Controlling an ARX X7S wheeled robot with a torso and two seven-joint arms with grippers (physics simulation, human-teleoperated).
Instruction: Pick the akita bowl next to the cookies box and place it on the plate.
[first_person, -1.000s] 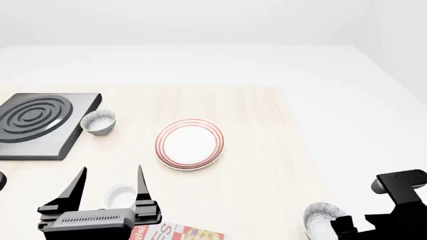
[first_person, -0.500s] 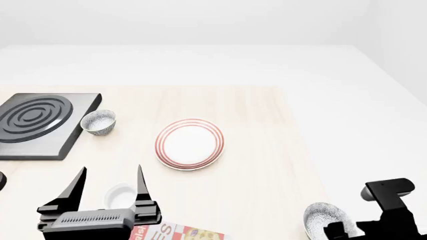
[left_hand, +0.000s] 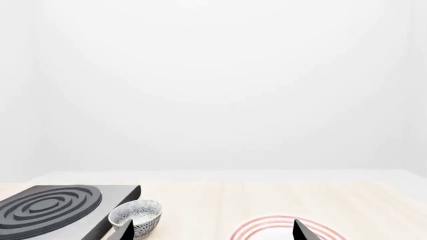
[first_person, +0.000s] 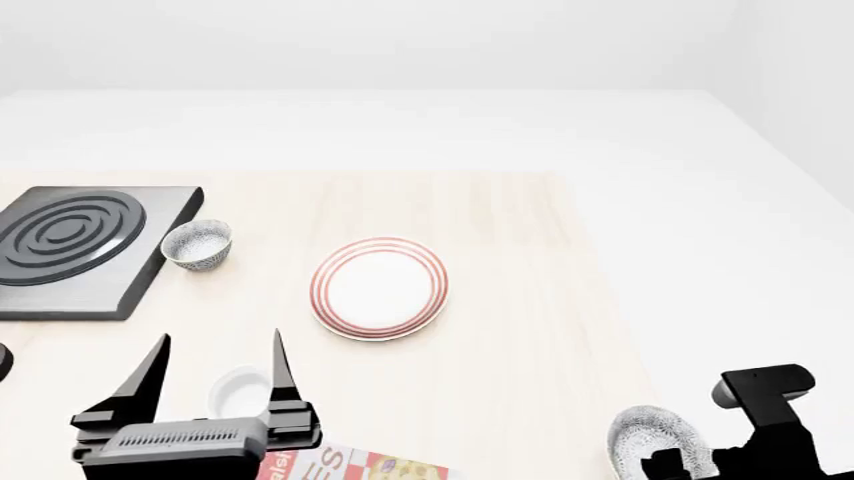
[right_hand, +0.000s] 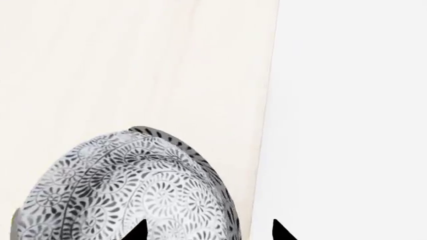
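Note:
The akita bowl (first_person: 650, 438), speckled grey and white, sits near the table's front right corner, right of the cookies box (first_person: 358, 466), whose red edge shows at the bottom. My right gripper (first_person: 674, 463) is open and right at the bowl. In the right wrist view its fingertips (right_hand: 137, 231) straddle the rim of the bowl (right_hand: 133, 190), one over the bowl and one beyond the table edge. The red-ringed plate (first_person: 380, 287) lies mid-table. My left gripper (first_person: 214, 372) hangs open above the front left and holds nothing.
A look-alike speckled bowl (first_person: 196, 243) stands beside a black stove plate (first_person: 80, 245) at the left. A plain white cup (first_person: 240, 388) sits on the table below my left fingers. The table's right edge (right_hand: 267, 125) runs close by the akita bowl.
My right arm has shifted left and down in the head view, closing in on the akita bowl. The left arm and all objects stay put.

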